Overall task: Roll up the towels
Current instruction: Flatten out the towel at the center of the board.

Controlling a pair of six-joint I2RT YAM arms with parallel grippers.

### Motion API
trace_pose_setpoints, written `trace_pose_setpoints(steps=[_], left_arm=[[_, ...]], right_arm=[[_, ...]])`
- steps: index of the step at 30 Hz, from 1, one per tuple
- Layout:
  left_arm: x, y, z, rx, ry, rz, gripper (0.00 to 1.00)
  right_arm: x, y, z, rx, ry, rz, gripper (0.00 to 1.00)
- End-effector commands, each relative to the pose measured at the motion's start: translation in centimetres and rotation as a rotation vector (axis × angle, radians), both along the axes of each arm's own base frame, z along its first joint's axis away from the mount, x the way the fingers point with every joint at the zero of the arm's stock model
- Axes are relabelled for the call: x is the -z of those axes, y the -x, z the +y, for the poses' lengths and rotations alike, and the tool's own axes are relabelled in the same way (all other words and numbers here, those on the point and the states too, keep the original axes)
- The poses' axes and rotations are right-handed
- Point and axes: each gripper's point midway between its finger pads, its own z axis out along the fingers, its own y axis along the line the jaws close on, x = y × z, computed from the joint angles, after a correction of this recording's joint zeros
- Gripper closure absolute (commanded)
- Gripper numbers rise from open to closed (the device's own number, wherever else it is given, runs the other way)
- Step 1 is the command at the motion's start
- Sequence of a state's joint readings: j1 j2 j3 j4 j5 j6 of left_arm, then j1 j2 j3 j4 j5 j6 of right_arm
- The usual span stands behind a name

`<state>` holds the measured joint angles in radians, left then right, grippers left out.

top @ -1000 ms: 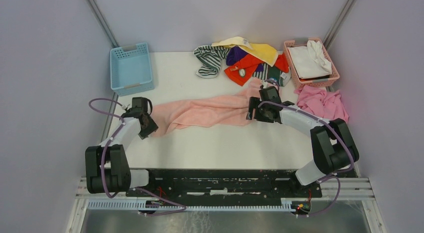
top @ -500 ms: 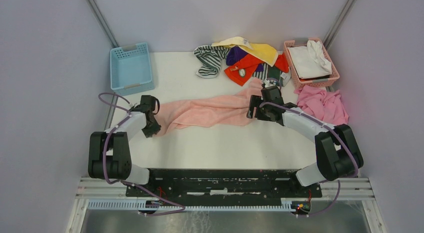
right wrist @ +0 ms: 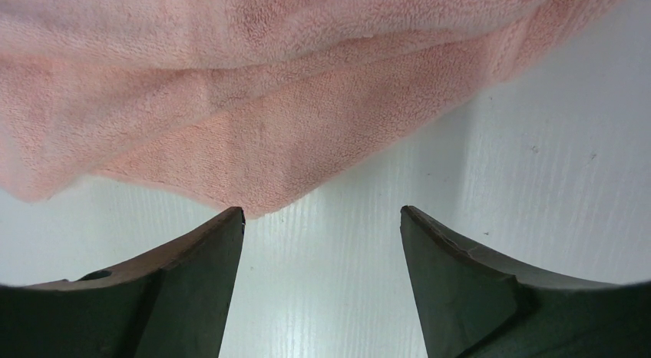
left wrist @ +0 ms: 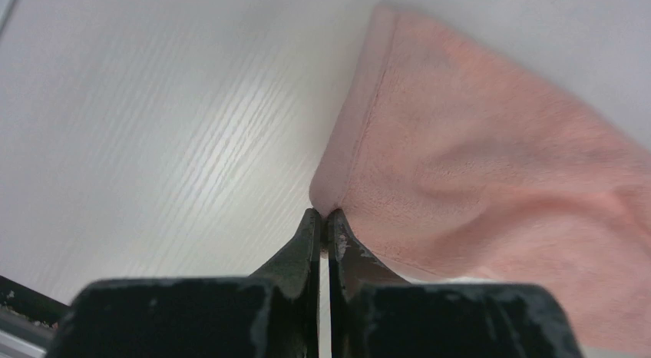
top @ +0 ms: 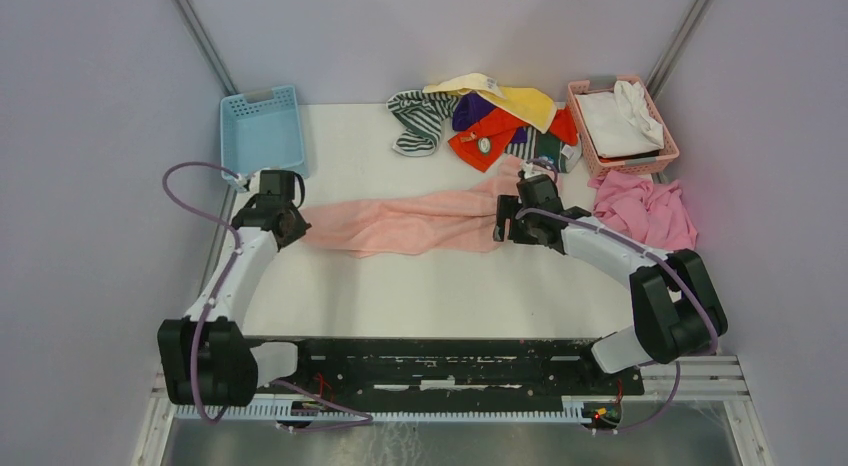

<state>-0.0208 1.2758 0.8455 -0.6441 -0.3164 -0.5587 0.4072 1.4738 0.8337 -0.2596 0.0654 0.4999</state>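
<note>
Pale-pink towel (top: 410, 224) corner inside the clamped left end effector (left wrist: 323, 217).

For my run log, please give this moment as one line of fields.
left fingers: shut on corner of light pink towel | right fingers: open beside its other end, holding nothing | towel: stretched out, not rolled

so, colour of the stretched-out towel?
Light pink towel; left wrist view shows it best.
</note>
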Motion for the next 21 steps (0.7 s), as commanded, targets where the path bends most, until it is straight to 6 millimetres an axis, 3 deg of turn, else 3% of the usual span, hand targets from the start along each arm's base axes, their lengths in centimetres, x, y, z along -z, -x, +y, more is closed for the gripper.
trace_pose_setpoints(steps=[1, 3, 8, 21], left_arm=[[-8.1, -2.1, 1.3, 0.03, -0.086, -0.219, 0.97], [-10.1, -2.1, 1.5, 0.041, -0.109, -0.278, 0.97], [-12.3, -2.4, 1.0, 0.087, -0.106, -0.381, 0.97], [-12.0, -2.9, 0.3, 0.144, -0.092, -0.426, 0.97]], right_arm=[[-0.9, -0.8, -0.6, 0.009, 0.047, -0.031, 0.17], [-0.6, -0.8, -1.2, 0.026, 0.087, -0.02, 0.17], [0.4, -1.9, -2.8, 0.084, 0.167, 0.005, 0.18], [3.2, -5.0, -0.6, 0.146, -0.026, 0.059, 0.2]])
